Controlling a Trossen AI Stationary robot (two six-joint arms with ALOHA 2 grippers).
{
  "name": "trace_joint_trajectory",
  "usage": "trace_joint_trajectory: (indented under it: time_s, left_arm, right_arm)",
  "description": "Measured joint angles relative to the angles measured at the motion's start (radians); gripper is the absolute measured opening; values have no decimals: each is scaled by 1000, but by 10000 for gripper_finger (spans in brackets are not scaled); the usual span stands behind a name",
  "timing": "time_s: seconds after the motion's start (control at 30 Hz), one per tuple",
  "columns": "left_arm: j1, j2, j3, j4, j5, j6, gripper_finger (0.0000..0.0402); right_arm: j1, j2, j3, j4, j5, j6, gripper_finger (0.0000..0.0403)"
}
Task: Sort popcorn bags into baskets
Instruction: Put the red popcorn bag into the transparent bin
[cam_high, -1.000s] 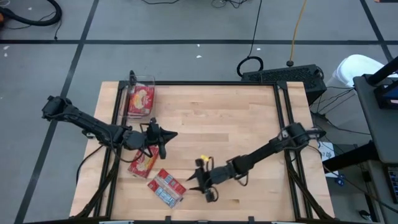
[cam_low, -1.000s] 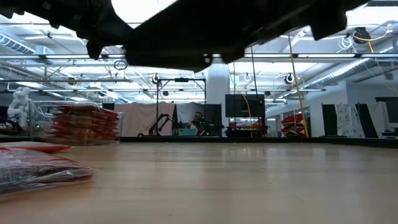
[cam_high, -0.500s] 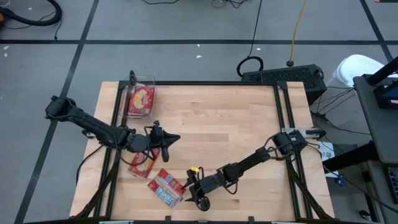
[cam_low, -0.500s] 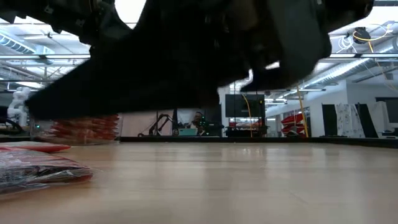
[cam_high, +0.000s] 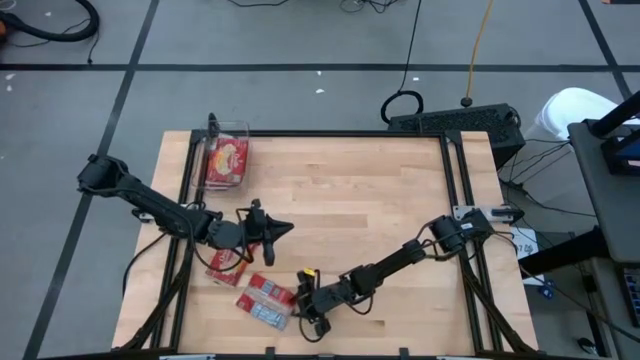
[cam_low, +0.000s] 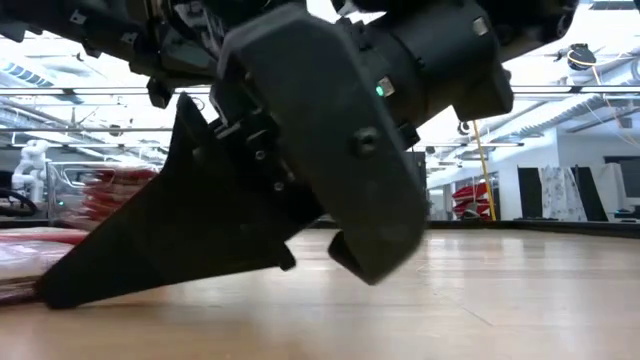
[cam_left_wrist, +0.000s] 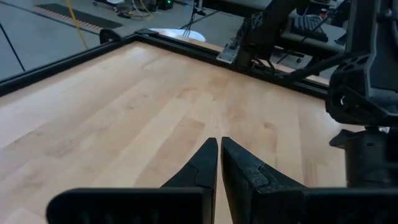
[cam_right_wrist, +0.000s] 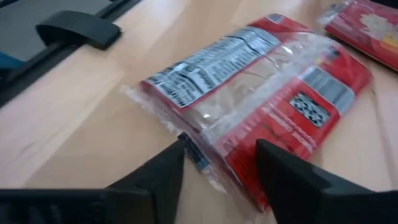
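A red popcorn bag (cam_high: 265, 300), white-grey label up, lies flat on the wooden table near its near-left corner; it also shows in the right wrist view (cam_right_wrist: 261, 81). My right gripper (cam_high: 303, 314) (cam_right_wrist: 221, 146) is low at this bag's right side, open, with one finger on either side of the bag's nearest clear edge (cam_right_wrist: 199, 158). A second bag (cam_high: 228, 265) (cam_right_wrist: 367, 25), picture side up, lies flat just beyond it. The clear basket (cam_high: 213, 150) at the far left holds more bags. My left gripper (cam_high: 288, 228) (cam_left_wrist: 219, 140) hovers shut above the table's left half, holding nothing. My right gripper comes at the label-up bag slanting down from the table's right side, its open fingers (cam_right_wrist: 280, 171) astride the bag's nearest edge. I cannot tell whether either finger touches the bag. The bag lies flat on the table.
Black frame rails (cam_high: 455, 200) run along the table's sides. A dark keyboard (cam_high: 455, 120) sits on the desk off the table's right side. Bare wood (cam_high: 380, 200) spans the table's middle and right. The stacked bags in the basket show in the low view (cam_low: 110, 190).
My right gripper has come down and toward the table's near-left corner, up to the label-up bag, and now fills the low view. Both bags on the table have stayed in place.
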Motion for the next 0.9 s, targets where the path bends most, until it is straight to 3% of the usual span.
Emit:
trace_joint_trajectory:
  time_s: [0.27, 0.53, 0.7, 0.9]
  left_arm:
    - [-54, 0, 0, -17, 0, 1, 26]
    - [-199, 0, 0, -80, -14, -29, 26]
    - [-335, 0, 0, -115, -196, 1, 26]
    - [-444, 0, 0, -114, -240, 124, 34]
  right_arm:
    - [-25, -1, 0, -39, 2, -27, 16]
    - [-50, -40, -3, -63, 1, 13, 2]
    - [-74, -99, -4, -118, 3, 80, 1]
    - [-108, -166, -4, -205, 1, 125, 0]
